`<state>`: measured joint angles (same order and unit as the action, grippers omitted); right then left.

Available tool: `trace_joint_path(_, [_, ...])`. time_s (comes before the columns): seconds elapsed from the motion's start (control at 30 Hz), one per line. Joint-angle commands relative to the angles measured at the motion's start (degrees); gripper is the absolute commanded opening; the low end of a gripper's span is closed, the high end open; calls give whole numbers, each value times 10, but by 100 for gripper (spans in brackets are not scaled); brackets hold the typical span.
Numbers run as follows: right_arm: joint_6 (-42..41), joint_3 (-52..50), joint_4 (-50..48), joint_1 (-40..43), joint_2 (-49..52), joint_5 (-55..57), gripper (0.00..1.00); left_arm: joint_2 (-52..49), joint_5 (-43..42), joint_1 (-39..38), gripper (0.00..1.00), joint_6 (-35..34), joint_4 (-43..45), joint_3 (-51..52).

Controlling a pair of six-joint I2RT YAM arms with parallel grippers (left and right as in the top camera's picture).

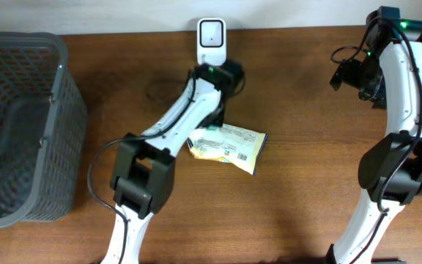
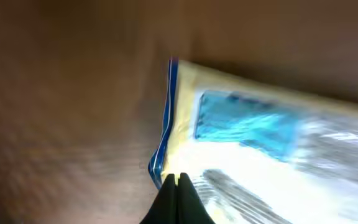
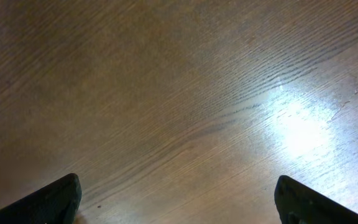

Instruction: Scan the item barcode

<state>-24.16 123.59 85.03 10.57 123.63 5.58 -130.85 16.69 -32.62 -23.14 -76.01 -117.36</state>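
From overhead we look straight down on the brown wooden table [image 1: 306,191] from far off. Our left wrist view sits close and blurred over the yellow and blue plastic packet [image 2: 260,155], which overhead also shows. Our right wrist view faces bare tabletop, close.

A yellow packet [image 1: 233,147] lies on the table [image 1: 306,183] beneath the left arm [image 1: 185,110], near the white scanner [image 1: 212,37].

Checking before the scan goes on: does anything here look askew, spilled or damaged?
Nothing looks spilled or torn. The yellow packet lies slanted on the table, the shut left gripper just above it; the scanner stands upright.
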Motion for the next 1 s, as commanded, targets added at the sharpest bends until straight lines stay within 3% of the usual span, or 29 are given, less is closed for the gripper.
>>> trace_joint_path(0.0, [-1,8,0,0,-6,9,99,5,-144,-1,0,5,-9,-51])
trace_joint_path(0.03, [-1,8,0,0,-6,9,99,3,-140,-1,11,5,-10,-41])
trace_joint_path(0.07, [-1,8,0,0,-6,9,99,3,-139,4,42,5,-10,-24])
trace_joint_path(0.1, [-1,8,0,0,-6,9,98,3,-138,24,90,17,-13,-9])
trace_joint_path(0.13, [-1,8,0,0,-6,9,99,3,-141,57,99,25,-25,-8])
trace_joint_path(0.17, [-1,8,0,0,-6,9,99,3,-154,85,99,39,-28,-8])
trace_joint_path(0.27, [-1,8,0,0,-6,9,99,0,-317,159,99,165,-25,6])
trace_joint_path(0.33, [-1,8,0,0,-6,9,99,0,-353,160,100,168,-12,54])
trace_joint_path(0.37, [-1,8,0,0,-6,9,99,0,-359,154,98,168,8,86])
trace_joint_path(0.47, [-1,8,0,0,-6,9,99,0,-424,139,65,168,124,190])
trace_joint_path(0.53, [-1,8,0,0,-6,9,99,0,-412,139,31,168,173,206])
trace_joint_path(0.57, [-1,8,0,0,-6,9,99,0,-370,139,0,168,175,197])
trace_joint_path(0.63, [-1,8,0,0,-6,9,99,1,-273,143,0,161,109,128])
trace_joint_path(0.7, [-1,8,0,0,-6,9,99,2,-102,145,0,128,1,-9])
trace_joint_path(0.73, [-1,8,0,0,-6,9,99,2,23,146,0,118,-59,-121])
trace_joint_path(0.8, [-1,8,0,0,-6,9,99,2,165,145,0,101,-99,-243])
trace_joint_path(0.87, [-1,8,0,0,-6,9,99,2,235,145,0,87,-123,-306])
trace_joint_path(0.97, [-1,8,0,0,-6,9,99,-14,298,146,0,-52,-173,-306])
